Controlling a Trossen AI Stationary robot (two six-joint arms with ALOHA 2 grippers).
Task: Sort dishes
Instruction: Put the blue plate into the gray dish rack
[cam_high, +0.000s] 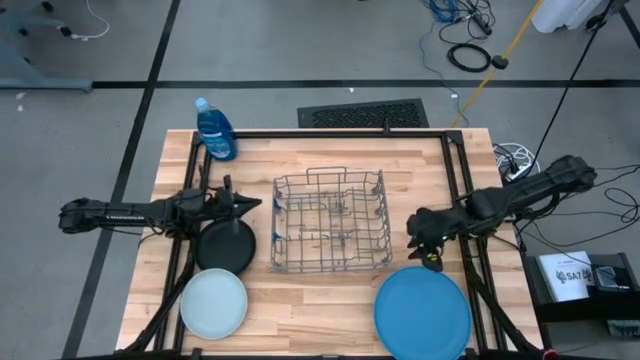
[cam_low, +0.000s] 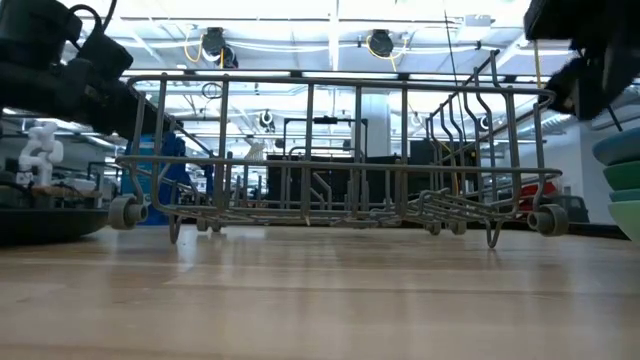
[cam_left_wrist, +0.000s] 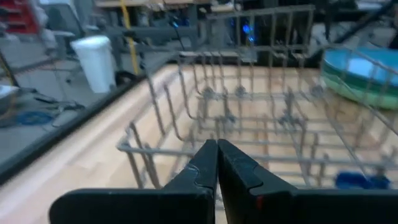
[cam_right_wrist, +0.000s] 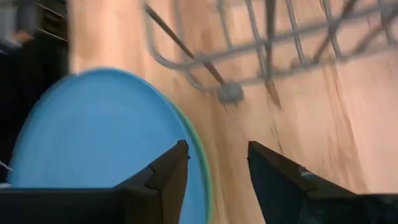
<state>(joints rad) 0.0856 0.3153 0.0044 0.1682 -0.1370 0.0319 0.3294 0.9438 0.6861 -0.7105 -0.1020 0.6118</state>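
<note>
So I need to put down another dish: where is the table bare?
Bare wood lies in front of the wire rack, between the pale plate and the blue plate. It is crowded beside the black plate, under the left gripper.

Wire rack (cam_high: 331, 222) sits mid-frame on the wood table (cam_high: 330, 300), empty. Soap bottle (cam_high: 215, 129) at table's upper-left corner, upright. Floor vent (cam_high: 363, 114) just above table edge; coiled cable (cam_high: 470, 56) upper right. White bin (cam_left_wrist: 94, 61) in bkgd.
</note>
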